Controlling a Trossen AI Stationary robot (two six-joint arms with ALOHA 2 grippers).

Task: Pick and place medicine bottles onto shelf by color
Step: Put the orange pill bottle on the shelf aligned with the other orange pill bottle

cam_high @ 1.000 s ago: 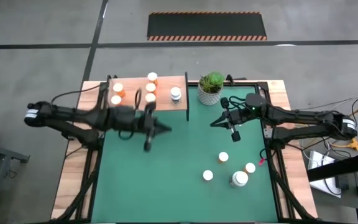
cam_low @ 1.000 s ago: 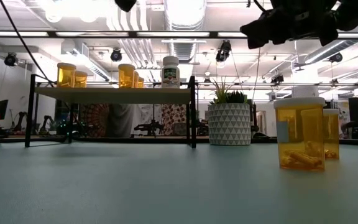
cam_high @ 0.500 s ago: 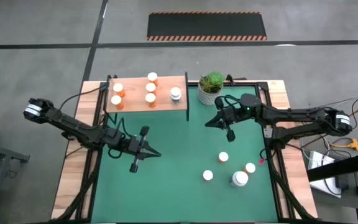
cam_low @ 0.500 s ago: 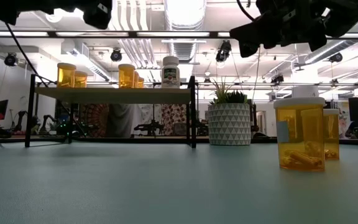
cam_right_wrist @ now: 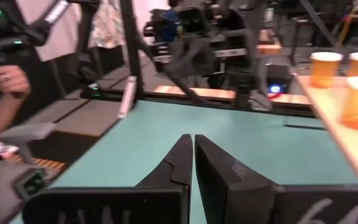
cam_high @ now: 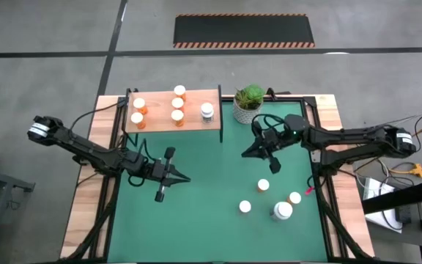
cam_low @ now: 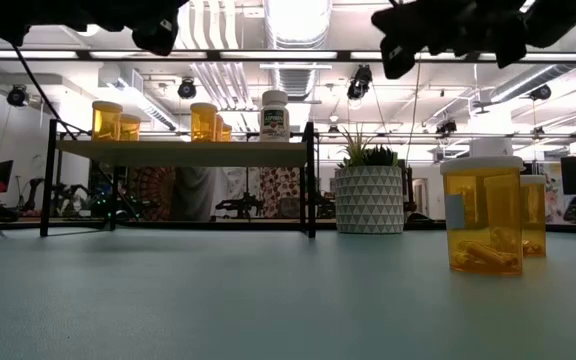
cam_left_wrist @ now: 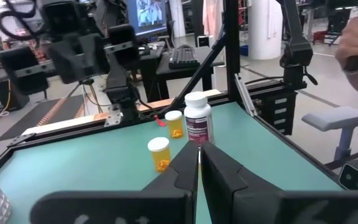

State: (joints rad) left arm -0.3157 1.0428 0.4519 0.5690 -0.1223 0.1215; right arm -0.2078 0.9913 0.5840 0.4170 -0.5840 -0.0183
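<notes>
Bright overhead ceiling lights (cam_low: 293, 15) — glare in low view — wrist views perhaps slightly blurred.

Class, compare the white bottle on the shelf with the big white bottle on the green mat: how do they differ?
The white bottle on the shelf stands raised on the wooden shelf, apart from the orange ones there; the big white bottle stands down on the green mat, close beside an orange bottle. It also looks wider. Both are upright with white caps.

Grey concrete floor (cam_high: 50, 44), black hazard-edged mat (cam_high: 244, 31), ceiling strip lights (cam_low: 298, 15)
</notes>
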